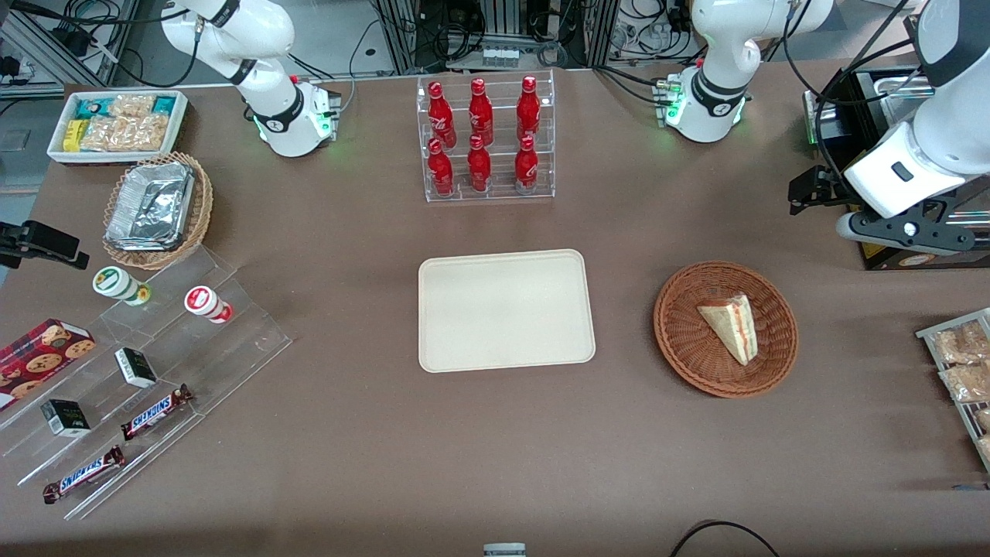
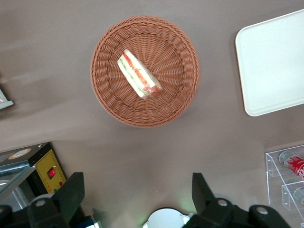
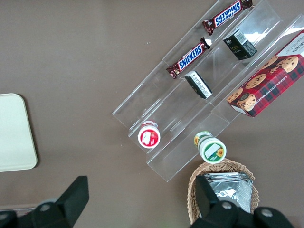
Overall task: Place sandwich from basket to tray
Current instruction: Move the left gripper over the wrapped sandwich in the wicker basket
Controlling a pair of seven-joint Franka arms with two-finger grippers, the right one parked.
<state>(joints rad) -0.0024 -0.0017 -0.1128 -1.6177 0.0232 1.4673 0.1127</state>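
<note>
One sandwich [image 1: 731, 325] lies in our basket [image 1: 681, 340], at three o'clock from the bare tray [image 1: 506, 309]; gripper [image 2: 137, 190], fingers wide, hangs above, likely pre-descent.

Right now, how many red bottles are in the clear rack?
6: three on the rack's upper tier, three on the lower tier, nearer the tray. None seems hidden. The gripper hangs open, above the table near the basket.

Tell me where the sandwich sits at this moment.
The sandwich lies in the basket, beside the tray toward the working arm's end of the table. The tool hangs open above the table, not touching it.
</note>
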